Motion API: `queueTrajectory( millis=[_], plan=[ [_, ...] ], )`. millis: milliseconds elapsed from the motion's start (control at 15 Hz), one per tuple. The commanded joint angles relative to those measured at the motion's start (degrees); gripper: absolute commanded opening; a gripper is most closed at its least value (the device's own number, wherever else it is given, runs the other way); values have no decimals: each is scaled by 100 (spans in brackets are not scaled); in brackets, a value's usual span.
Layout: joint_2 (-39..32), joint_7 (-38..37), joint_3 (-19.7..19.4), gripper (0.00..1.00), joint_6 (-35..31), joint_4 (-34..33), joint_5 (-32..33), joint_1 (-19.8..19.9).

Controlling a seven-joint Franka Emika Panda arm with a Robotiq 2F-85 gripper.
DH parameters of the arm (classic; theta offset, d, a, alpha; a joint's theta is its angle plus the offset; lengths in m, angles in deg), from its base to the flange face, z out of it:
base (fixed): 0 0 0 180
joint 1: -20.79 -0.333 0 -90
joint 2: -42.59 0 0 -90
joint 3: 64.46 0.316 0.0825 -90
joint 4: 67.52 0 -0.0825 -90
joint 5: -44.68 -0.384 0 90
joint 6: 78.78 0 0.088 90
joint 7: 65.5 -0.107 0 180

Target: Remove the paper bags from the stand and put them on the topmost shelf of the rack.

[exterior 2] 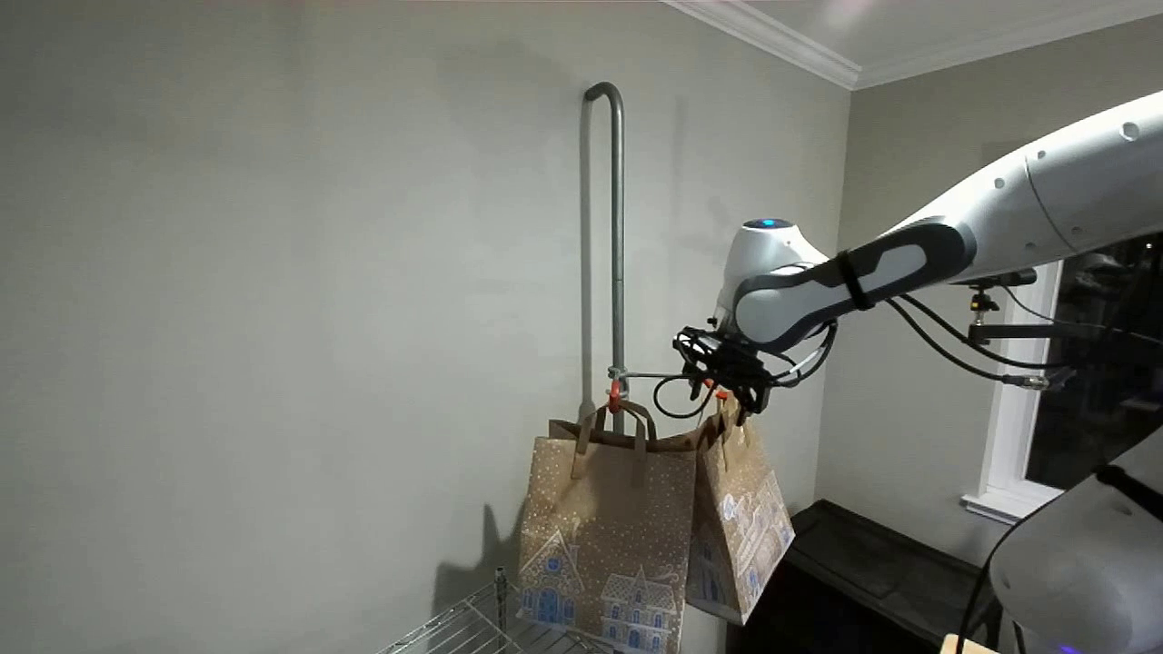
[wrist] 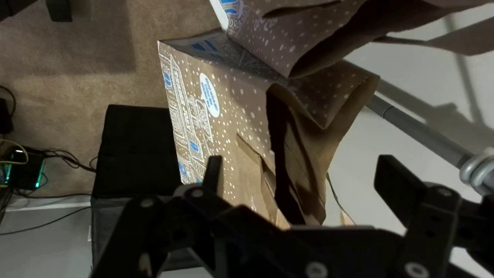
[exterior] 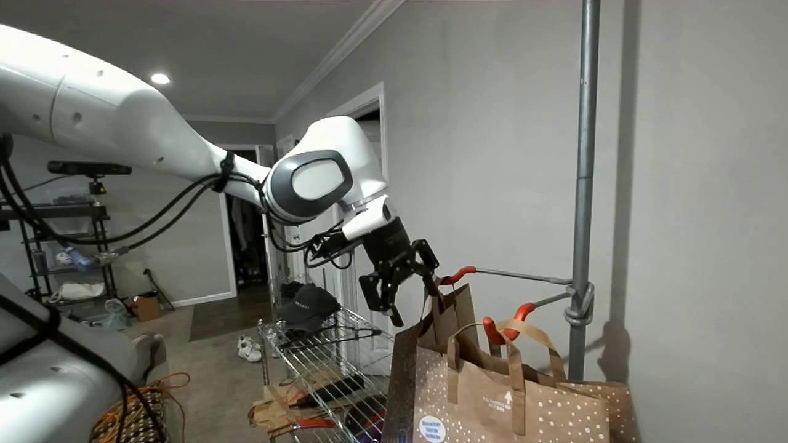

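- So we've got at least two tall brown kraft paper bags with pale dots (exterior 2: 609, 518) hanging off the orange-red curved hooks (exterior: 459, 274) of the tall grey metal pole stand (exterior 2: 618, 236).
- Our black two-fingered gripper (wrist: 301, 166) has its jaws spread wide and isn't holding anything; whether it brushes paper, we can't tell.
- We reckon the step now is grabbing a bag. We'd straddle a flat brown paper handle loop (exterior: 516, 394) and squeeze that, not the rim, which would probably crumple.
- Then we'd lift until the loop clears its hook before backing off, else it'll likely snag or drag the neighbouring bag along.
- Wrist view's best for aiming: it shows a bag's open mouth and white speech-bubble print (wrist: 209, 95) up close, but we spot no hooks there.
- In an exterior view we get a black fabric cap (exterior: 311, 314) and thin black hanger (exterior: 369, 333) on the flat chrome wire-grid topmost shelf (exterior: 320, 372) of the silvery wire rack (exterior 2: 501, 595); placing should dodge those.
- The pole's bent-over top (exterior 2: 604, 88) only shows in an exterior view.
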Motion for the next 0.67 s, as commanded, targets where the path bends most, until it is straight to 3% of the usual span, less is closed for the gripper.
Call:
queueTrajectory(
  millis=[0, 333, 600],
  plan=[
    [-423, -96, -397, 100, -257, -171, 395, 11],
    [-827, 110, -906, 100, -146, -585, 793, -15],
    [-1025, -105, -953, 100, 142, -1106, 1146, -70]
  ],
)
